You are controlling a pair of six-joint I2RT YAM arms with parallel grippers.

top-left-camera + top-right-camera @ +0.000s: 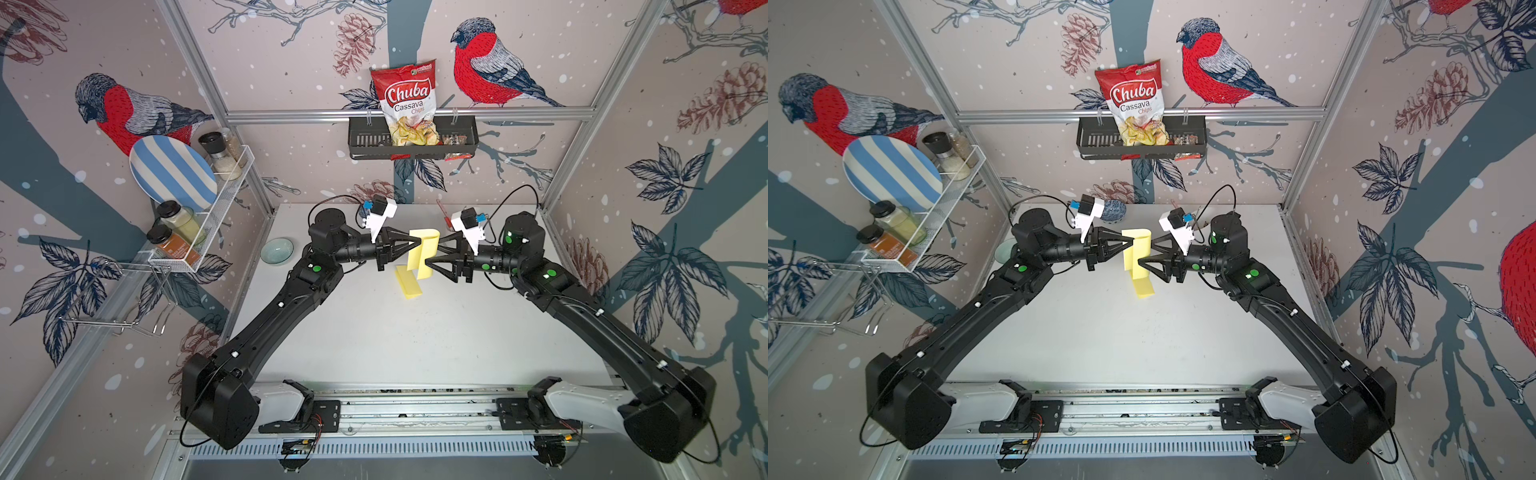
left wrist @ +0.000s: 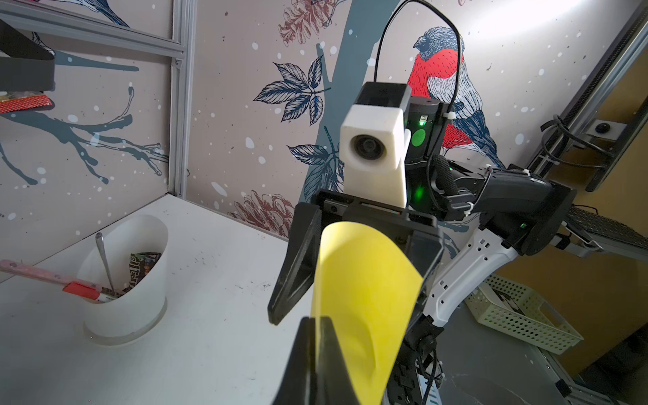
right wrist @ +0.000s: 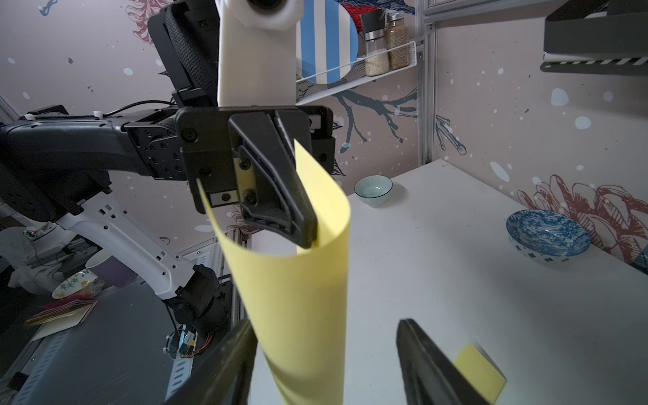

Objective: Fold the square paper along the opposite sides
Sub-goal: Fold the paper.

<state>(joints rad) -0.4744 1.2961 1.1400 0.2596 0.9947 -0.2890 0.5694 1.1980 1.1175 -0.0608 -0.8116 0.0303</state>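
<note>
Black jaws of my left gripper (image 3: 310, 238) were clenched on one edge of the yellow paper (image 3: 301, 298). The sheet hung curled in the air above the table (image 1: 374, 340), between my two wrists. My right gripper (image 3: 326, 326) stood released, fingers spread either side of the curl, gripping nothing. The opposite edge appeared to hang free, apart from the pinched one.

Judgement: to do this step well, close the right jaws on that free edge near its middle. Bring it flush with the held edge, corners matched, before pressing any crease. A skewed catch would likely give a slanted fold.

Another yellow piece (image 1: 408, 284) lay flat on the table just below, near enough to foul a set-down. The teal bowl (image 1: 277, 250), blue patterned bowl (image 3: 548, 235) and white cup (image 2: 129, 277) sat toward the back and sides. The front of the table was bare, the best room for lowering and flattening.
</note>
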